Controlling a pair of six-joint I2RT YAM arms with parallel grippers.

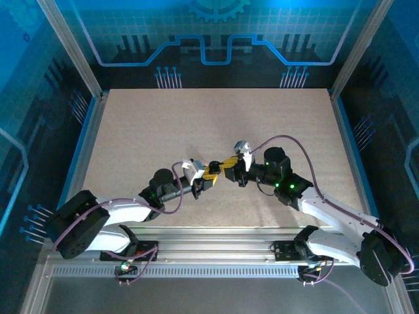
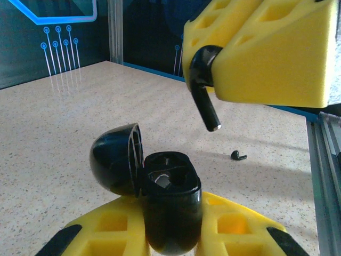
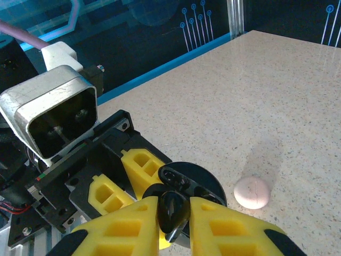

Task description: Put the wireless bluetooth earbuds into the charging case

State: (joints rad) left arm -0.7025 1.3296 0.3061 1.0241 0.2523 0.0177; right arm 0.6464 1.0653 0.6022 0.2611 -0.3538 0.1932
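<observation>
While the L pincer (image 2: pixel 171 237) is clenched on the black charging case (image 2: pixel 173 186), lid (image 2: pixel 114 157) hinged open so the wells face up (both look empty), the R pincer (image 3: pixel 175 220) grasps a black earbud (image 2: pixel 205 104) by its head, stem down, just above the opening, ready for insertion. 2nd earbud (image 2: pixel 239 155) lies on the surface (image 2: pixel 64 122) beyond.

Left hand (image 1: pixel 209 175) just beside right hand (image 1: pixel 228 165)

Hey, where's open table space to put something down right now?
The far half of the table, up to the back wall, is bare. Crowded: the centre, where the left end effector and right end effector meet at the charging case.
</observation>
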